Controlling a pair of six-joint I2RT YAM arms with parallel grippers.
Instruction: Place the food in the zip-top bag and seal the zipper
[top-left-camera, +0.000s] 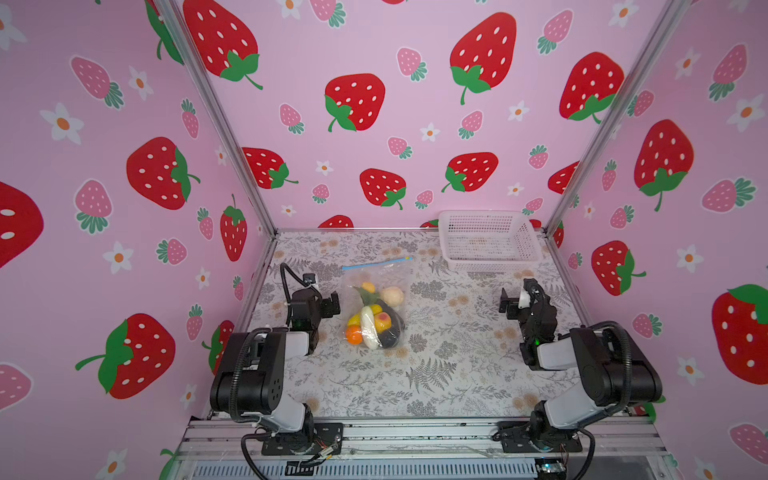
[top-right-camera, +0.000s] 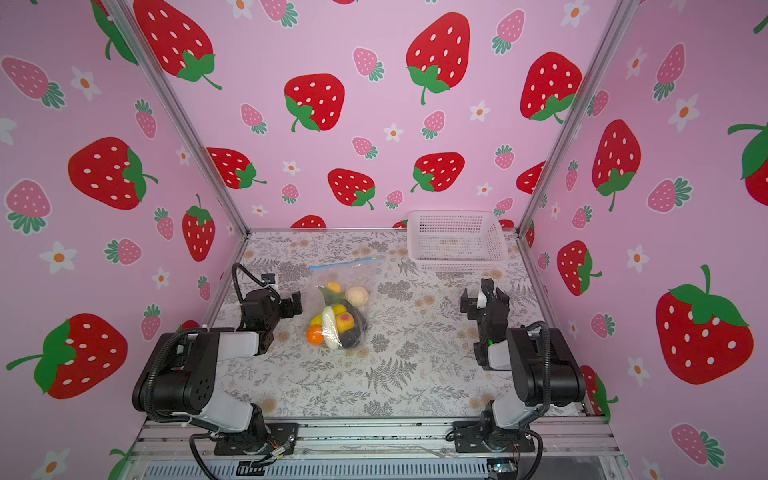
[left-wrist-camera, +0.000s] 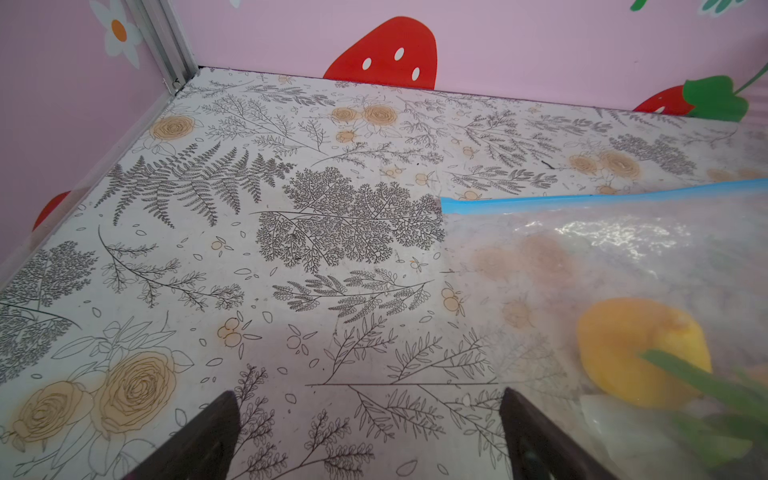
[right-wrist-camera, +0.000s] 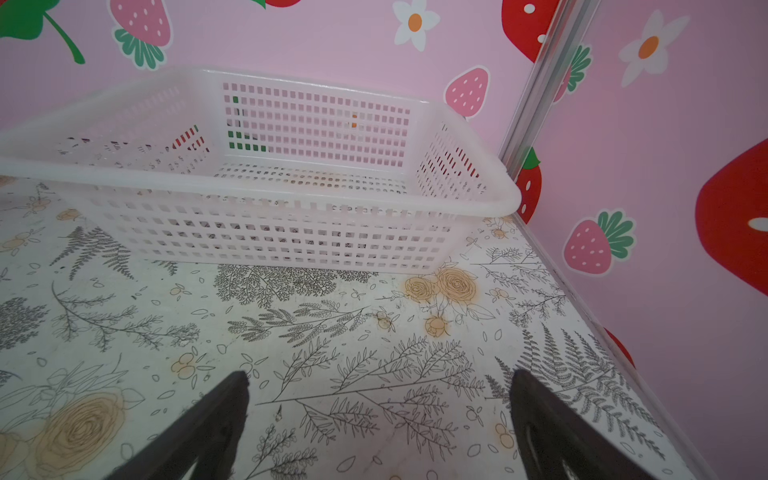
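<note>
Just beside spread left fingers (left-wrist-camera: 536, 436): zip-top bag (top-left-camera: 374, 276), food (top-left-camera: 374, 322) inside.

We see a desk (top-left-camera: 436, 374) covered in a grey leaf-and-rose print. A white mesh basket (top-left-camera: 490, 261) sits on it. A clear bag (top-left-camera: 386, 277) lies well apart from the basket, to its left.

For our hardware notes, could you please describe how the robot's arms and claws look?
The left arm and right arm match: black joint housings, pale grey link covers, black base plates. A black ribbed cable hose loops along each; a green light glows near each wrist. The left claw and right claw are black with tapering fingers.
</note>
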